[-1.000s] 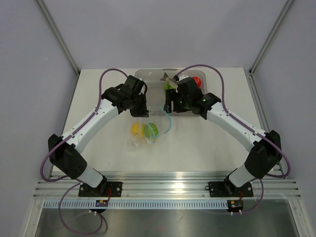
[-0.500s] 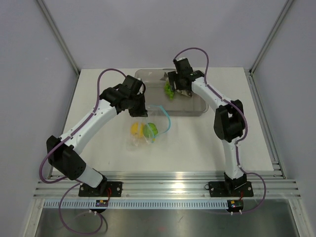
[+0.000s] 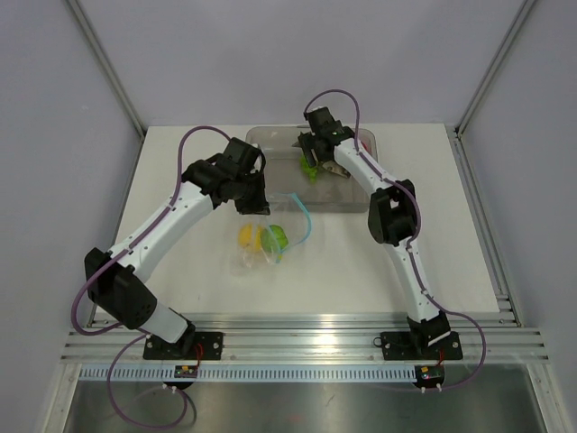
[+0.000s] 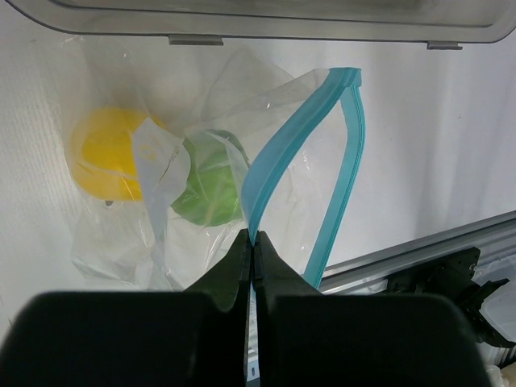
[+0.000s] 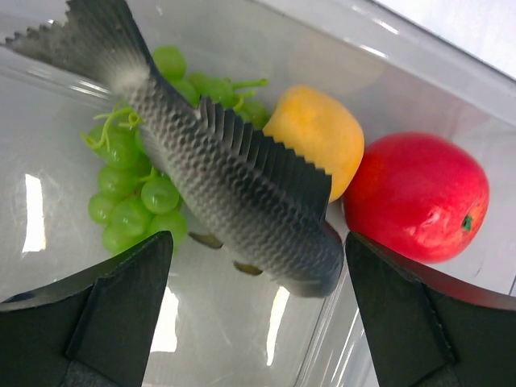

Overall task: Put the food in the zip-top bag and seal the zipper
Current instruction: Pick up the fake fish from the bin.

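Note:
The zip-top bag lies on the table with a yellow fruit and a green fruit inside. My left gripper is shut on the teal-blue zipper and holds the mouth up and open. In the left wrist view the yellow fruit and green fruit show through the plastic. My right gripper is open above the head of the grey fish. Under and beside the fish lie the green grape bunch, a yellow-orange fruit and a red fruit.
The fish and the fruits beside it lie in a rigid clear tray at the back of the table, just behind the bag. The tray's near rim shows at the top of the left wrist view. Walls enclose the table on three sides.
My right arm has swung from the tray's front to reach over its back part, with the open gripper now above the fish. The left gripper and the bag have stayed put.

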Controlling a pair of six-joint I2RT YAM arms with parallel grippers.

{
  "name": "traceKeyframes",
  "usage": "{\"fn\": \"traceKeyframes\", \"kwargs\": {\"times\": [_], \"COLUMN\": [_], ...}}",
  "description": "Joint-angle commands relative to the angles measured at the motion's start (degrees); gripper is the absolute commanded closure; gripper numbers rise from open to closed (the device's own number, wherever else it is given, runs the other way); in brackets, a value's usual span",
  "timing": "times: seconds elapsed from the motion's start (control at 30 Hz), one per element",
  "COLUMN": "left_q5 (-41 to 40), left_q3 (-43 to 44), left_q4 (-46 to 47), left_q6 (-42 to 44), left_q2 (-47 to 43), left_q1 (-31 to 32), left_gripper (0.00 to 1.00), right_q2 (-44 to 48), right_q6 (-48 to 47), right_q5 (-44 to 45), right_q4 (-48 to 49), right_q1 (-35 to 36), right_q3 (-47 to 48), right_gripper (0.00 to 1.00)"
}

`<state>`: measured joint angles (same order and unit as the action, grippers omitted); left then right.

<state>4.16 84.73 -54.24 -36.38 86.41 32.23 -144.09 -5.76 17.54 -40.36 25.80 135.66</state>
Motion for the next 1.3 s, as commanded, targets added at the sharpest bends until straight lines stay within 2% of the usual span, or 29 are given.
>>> {"fn": "traceKeyframes", "kwargs": {"times": [0.0, 0.13, 0.27, 0.3, 0.33, 0.4, 0.5, 0.57, 0.9, 1.03, 1.13, 1.27], "left_q5": [2.07, 2.08, 1.81, 1.73, 1.81, 1.81, 1.81, 1.72, 1.9, 2.34, 2.52, 2.34], "left_q3": [0.09, 0.35, -0.35, -0.44, -0.96, -1.32, -1.76, -1.93, -3.52, -3.26, -2.9, -2.03], "left_q4": [1.5, 1.24, 1.24, 1.33, 1.41, 1.59, 1.68, 1.68, 2.73, 3.17, 3.44, 3.35], "left_q6": [1.4, 1.75, 1.84, 1.84, 1.75, 1.66, 1.66, 1.66, 1.49, 1.4, 1.4, 1.31], "left_q2": [-0.98, -0.81, -0.81, -0.81, -0.89, -1.07, -1.51, -1.68, -2.91, -2.83, -2.92, -2.92], "left_q1": [-0.32, -0.32, -0.32, -0.32, -0.32, -0.32, -0.32, -0.32, -0.32, -0.32, -0.32, -0.32], "left_gripper": [1.0, 1.0, 1.0, 1.0, 1.0, 1.0, 1.0, 1.0, 1.0, 1.0, 1.0, 1.0], "right_q2": [-2.42, -4.18, -3.92, -3.05, -2.34, 0.98, 5.73, 7.59, 20.06, 24.46, 27.54, 32.55], "right_q6": [-2.33, -2.24, -1.45, -1.1, -0.84, 0.04, 1.8, 2.42, 7.67, 9.97, 12.08, 15.33], "right_q5": [2.76, 1.8, -3.55, -3.74, -3.83, -4.79, -6.29, -7.42, -7.78, -8.22, -8.31, -9.89], "right_q4": [0.02, 1.42, 1.51, 1.69, 2.64, 4.31, 8.09, 9.51, 11.88, 13.54, 13.9, 15.13], "right_q1": [-0.31, -0.58, -1.54, -1.54, -1.63, -1.55, -1.63, -1.63, -1.63, -1.55, -1.63, -1.54], "right_q3": [4.7, 5.94, 5.67, 5.15, 3.23, 0.15, -6.62, -10.05, -22.88, -28.77, -31.76, -35.54], "right_gripper": [0.05, 0.06, 0.08, 0.11, 0.19, 0.27, 0.47, 0.53, 0.66, 0.8, 0.85, 0.86]}}
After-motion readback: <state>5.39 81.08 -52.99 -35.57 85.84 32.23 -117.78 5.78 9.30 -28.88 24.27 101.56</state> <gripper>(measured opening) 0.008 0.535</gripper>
